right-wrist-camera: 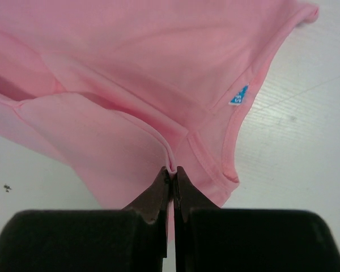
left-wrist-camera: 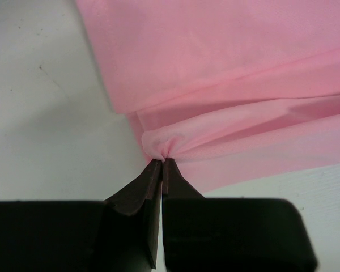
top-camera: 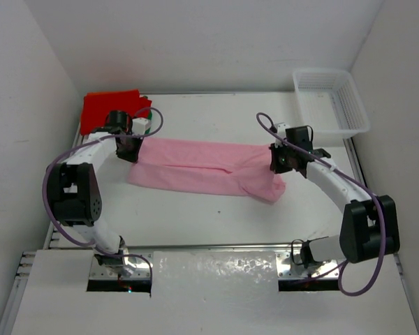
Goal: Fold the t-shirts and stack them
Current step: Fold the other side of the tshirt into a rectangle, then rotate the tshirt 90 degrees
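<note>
A light pink t-shirt lies stretched across the middle of the table, folded lengthwise. My left gripper is shut on its left end, where the cloth bunches at the closed fingertips. My right gripper is shut on a fold near the collar at its right end, the jaws pinching a thin ridge of cloth. A blue label shows inside the neckline. A red t-shirt lies folded at the back left, with a green edge of another showing beneath it.
A white plastic lattice basket stands at the back right corner. White walls close the table at the back and both sides. A metal rail runs along the near edge by the arm bases.
</note>
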{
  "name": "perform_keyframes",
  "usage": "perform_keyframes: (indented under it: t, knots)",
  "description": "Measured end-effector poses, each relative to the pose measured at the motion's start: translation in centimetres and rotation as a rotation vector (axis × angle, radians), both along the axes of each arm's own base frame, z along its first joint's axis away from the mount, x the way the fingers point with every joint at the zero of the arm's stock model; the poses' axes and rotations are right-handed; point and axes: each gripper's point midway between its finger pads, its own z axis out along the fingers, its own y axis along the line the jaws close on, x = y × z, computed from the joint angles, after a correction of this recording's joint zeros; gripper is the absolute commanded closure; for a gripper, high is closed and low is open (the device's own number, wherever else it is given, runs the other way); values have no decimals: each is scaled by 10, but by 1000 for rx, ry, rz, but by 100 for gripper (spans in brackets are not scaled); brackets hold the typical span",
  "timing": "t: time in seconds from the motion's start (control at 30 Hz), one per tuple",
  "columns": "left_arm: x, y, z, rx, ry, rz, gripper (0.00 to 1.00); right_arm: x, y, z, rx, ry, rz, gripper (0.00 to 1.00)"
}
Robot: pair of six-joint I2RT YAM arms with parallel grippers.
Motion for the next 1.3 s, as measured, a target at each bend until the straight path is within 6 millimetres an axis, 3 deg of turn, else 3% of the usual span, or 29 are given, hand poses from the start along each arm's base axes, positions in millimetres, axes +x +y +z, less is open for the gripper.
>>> perform_keyframes:
  t: [0.23,0.4,0.6,0.73,0.8,0.83,0.9,1.03,1.17,1.3]
  knots:
    - [2,2,4,-13,-6,14,100,12,-1,26,14,-123,17,100]
    - [10,0,6,-28,-17,7,100,20,0,9,7,-81,32,100]
    - [16,-1,-18,-36,31,5,100,39,5,-12,-5,-31,62,100]
    - [18,0,-22,-27,32,10,100,53,5,-18,-23,-23,70,100]
    - [20,1,-22,-23,23,11,93,59,4,-20,-34,-24,69,99]
    - [21,1,-22,-22,19,11,83,62,4,-20,-37,-25,69,98]
    - [22,2,-22,-20,14,11,78,68,5,-21,-38,-25,70,96]
    - [23,2,-21,-20,9,11,65,89,8,-21,-40,-33,72,82]
    - [22,2,-22,-20,14,11,60,111,5,-25,-74,-25,52,69]
    - [21,4,-22,-11,18,15,59,118,-8,-24,-141,-5,4,57]
